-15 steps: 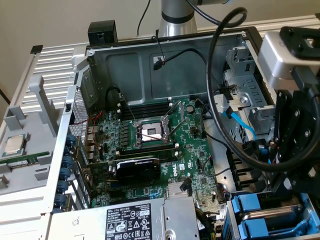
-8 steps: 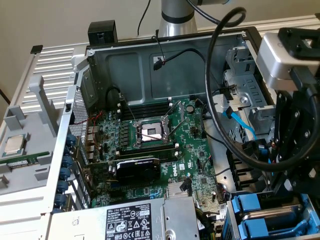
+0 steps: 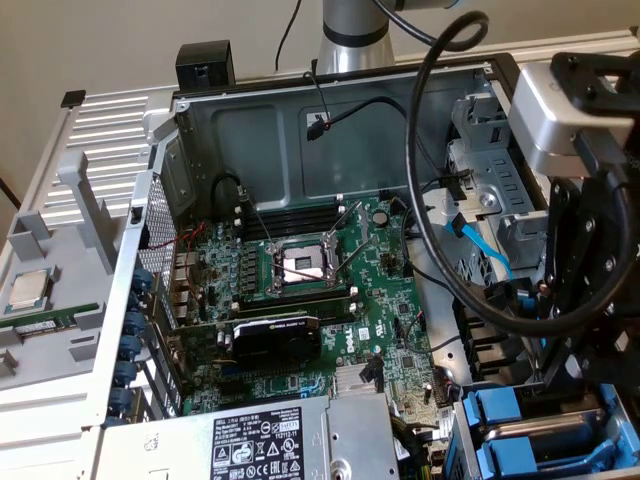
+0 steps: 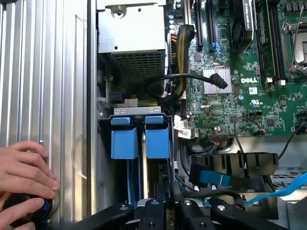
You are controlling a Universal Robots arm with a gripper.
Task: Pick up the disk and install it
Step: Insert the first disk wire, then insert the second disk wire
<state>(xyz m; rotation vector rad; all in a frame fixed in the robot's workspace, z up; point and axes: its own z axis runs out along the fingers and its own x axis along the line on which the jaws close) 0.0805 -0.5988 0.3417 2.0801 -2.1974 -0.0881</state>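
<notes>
**Disk sits in the bay, jaws nearly closed**

Exterior view: my gripper (image 3: pixel 548 372) hangs at the case's (image 3: pixel 260 140) corner bay, just above the disk (image 3: pixel 530 412) in its blue carrier.

Wrist view: the jaws stand almost shut above the disk (image 4: pixel 157 143). I cannot tell whether they pinch it. A person's hand (image 4: pixel 24 175) rests on the ribbed panel's (image 4: pixel 48 72) edge.
</notes>
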